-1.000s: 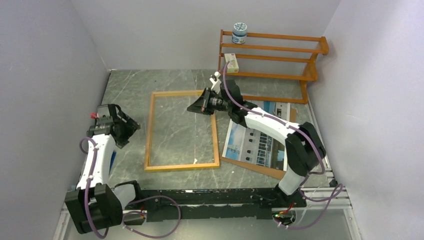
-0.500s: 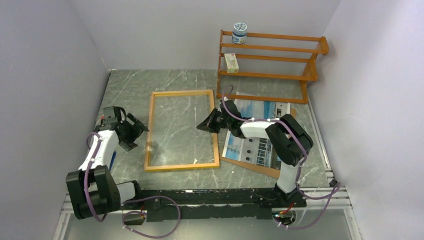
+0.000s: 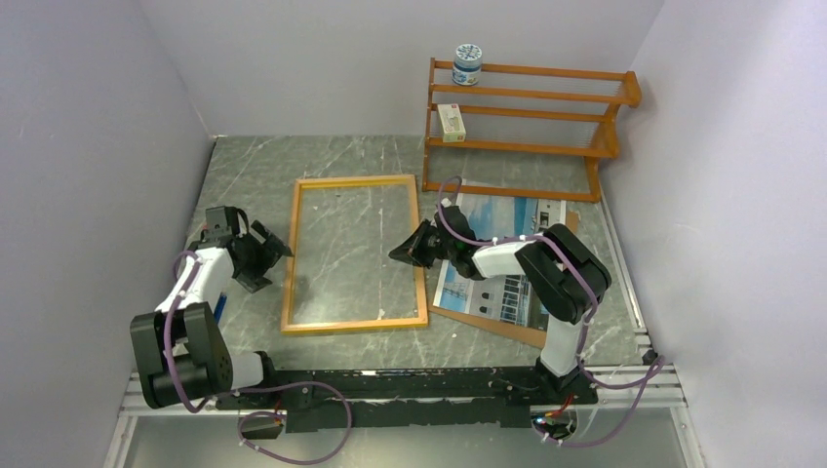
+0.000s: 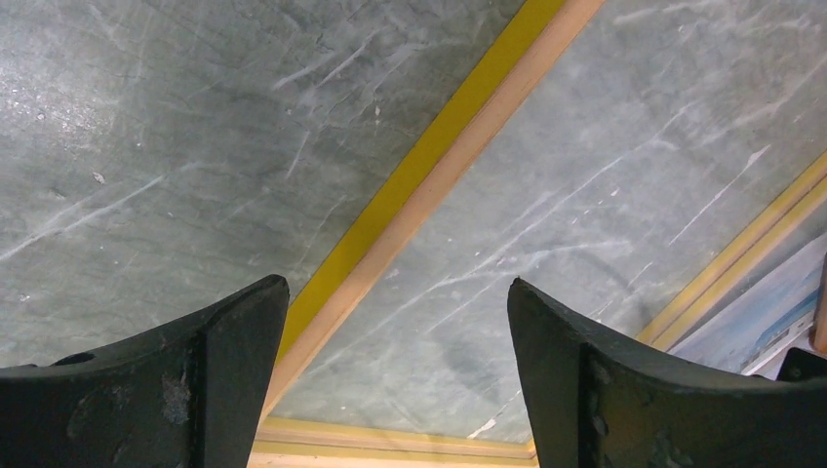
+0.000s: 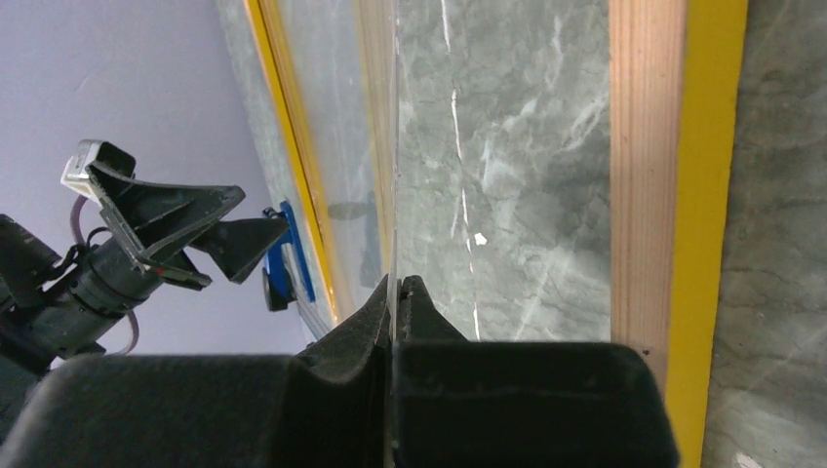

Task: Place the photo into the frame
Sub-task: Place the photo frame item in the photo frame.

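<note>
The frame (image 3: 356,324) lies flat at the middle of the surface (image 3: 254,166), with open marble to its left, front and back; its right rail runs just beside the photo (image 3: 478,288), which rests picture-up on a brown board (image 3: 507,333) under the right arm; a shelf rack (image 3: 527,93) stands behind the photo. The left gripper (image 3: 268,252) hangs just outside the left rail, jaws released; the right gripper (image 3: 398,252) sits just inside the right rail, jaws clenched shut, the photo beyond that rail.

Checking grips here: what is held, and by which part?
Left gripper open, empty. Right gripper shut on the edge of what looks like a clear sheet in the frame.
</note>
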Available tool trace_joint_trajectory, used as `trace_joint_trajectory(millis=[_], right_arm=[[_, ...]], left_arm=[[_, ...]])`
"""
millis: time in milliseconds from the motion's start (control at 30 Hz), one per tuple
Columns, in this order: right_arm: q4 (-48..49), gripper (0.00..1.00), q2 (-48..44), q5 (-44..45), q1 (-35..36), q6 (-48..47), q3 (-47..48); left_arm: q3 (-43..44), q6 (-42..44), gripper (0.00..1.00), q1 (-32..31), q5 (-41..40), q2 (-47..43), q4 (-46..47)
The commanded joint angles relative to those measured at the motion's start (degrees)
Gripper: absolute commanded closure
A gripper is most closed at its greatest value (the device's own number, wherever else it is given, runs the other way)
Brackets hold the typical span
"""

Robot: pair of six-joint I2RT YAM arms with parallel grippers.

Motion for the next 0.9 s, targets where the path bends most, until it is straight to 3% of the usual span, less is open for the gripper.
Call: trace_joint_trajectory(millis=[0,867], right_arm=[[5.1,1.00,0.6,-0.5,-0.2,-1.7,1.2],[22.6,1.00,-2.5,-2.8,2.7,-10.3,-3.6]], left_arm=[[1.7,1.4,0.12,0.2,-0.5,-0.1,1.3],[-0.4,-0.5,0.17,0.2,-0.2,3.8,3.5]])
